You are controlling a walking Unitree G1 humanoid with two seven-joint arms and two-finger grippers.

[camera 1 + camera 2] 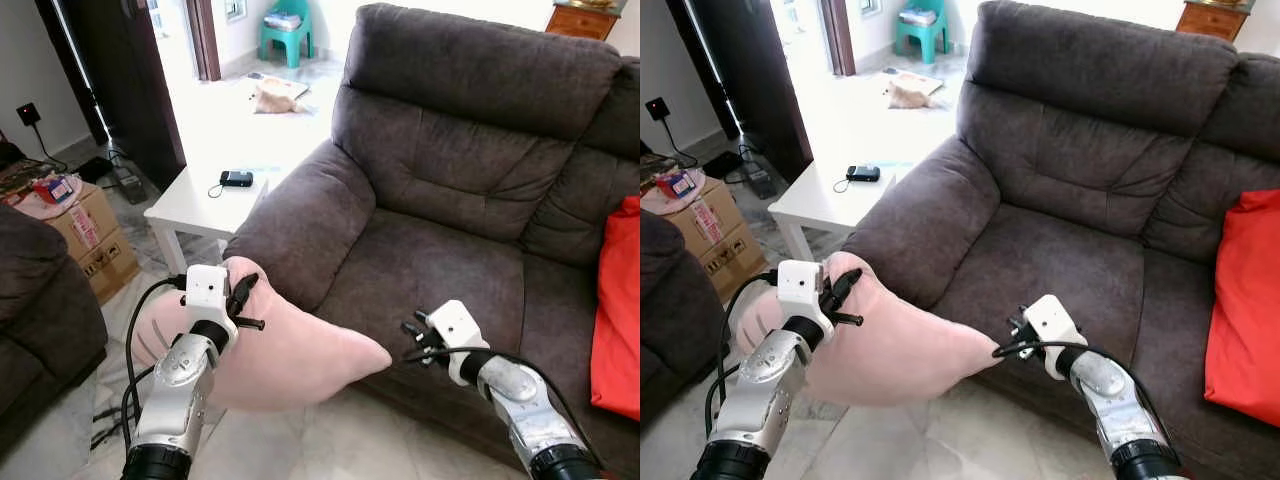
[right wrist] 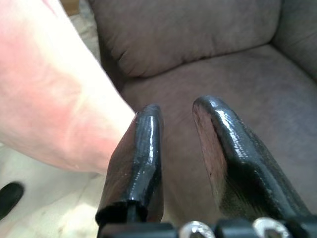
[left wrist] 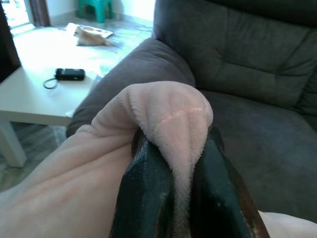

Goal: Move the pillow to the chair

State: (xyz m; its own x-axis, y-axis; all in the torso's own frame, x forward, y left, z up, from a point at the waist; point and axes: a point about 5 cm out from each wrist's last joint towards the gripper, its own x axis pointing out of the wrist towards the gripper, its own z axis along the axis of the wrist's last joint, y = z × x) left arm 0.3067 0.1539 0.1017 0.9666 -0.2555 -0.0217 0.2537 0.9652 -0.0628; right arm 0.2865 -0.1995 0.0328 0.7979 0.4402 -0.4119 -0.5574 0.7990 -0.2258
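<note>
1. Pink pillow (image 1: pixel 290 350): we hold it in the air in front of the dark brown sofa (image 1: pixel 470 150), just before the front edge of the seat cushion (image 1: pixel 430 270) beside the sofa's padded armrest (image 1: pixel 300 225). One corner of it points toward our right side.
2. Left gripper (image 3: pixel 184 163): we have it clamped on an upper corner of the pillow, the plush fabric pinched and bulging up between the two black fingers (image 3: pixel 146 193).
3. Right gripper (image 2: pixel 173 124): we carry it with its fingers parted and nothing between them, just beside the pillow's pointed corner, over the front of the seat cushion.
4. Red cushion (image 1: pixel 618 310): we note it at the far right end of the sofa, leaning against the backrest.
5. White side table (image 1: pixel 205 205): it stands next to the armrest and bears a small black device (image 1: pixel 236 179) with a cord.
6. Cardboard box (image 1: pixel 85 235): it sits on the floor to our left, to the left of the side table.
7. Teal stool (image 1: pixel 287 35): it stands in the bright room behind.
</note>
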